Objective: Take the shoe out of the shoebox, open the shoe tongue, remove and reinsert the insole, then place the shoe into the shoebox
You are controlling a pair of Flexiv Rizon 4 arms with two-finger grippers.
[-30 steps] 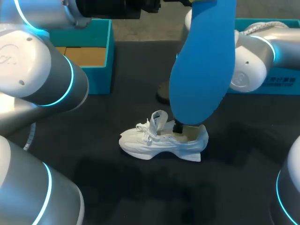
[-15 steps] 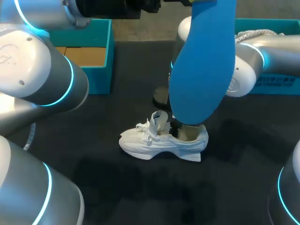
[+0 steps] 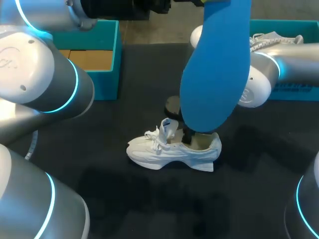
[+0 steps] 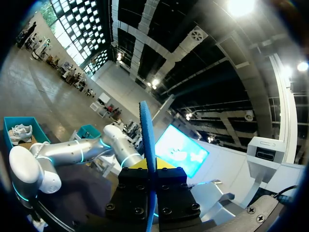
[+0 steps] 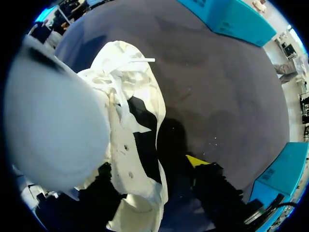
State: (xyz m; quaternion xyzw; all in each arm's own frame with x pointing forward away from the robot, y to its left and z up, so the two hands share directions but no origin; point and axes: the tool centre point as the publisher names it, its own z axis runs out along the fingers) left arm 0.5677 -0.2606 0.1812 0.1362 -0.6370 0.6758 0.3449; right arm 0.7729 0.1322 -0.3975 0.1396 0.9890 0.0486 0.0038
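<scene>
two arms logged | left gripper (image 4: 150, 175) is clamping the blue insole (image 3: 217, 64), holding it high over the table (image 3: 124, 199) | right gripper (image 3: 189, 135) is sitting at the shoe (image 3: 164, 153) collar, grip cannot be told | shoe is standing upright on the table, outside the shoebox (image 3: 94, 67)

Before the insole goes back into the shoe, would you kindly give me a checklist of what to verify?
1. Insole clamped in the left claw: ok, held edge-on.
2. Shoe standing sole-down on the table: ok.
3. Tongue lifted clear of the opening: ok.
4. Shoe opening free for the insole: not ok, the right claw sits at it.
5. Right claw's hold on the shoe: cannot tell, the insole hides most of it.
</scene>
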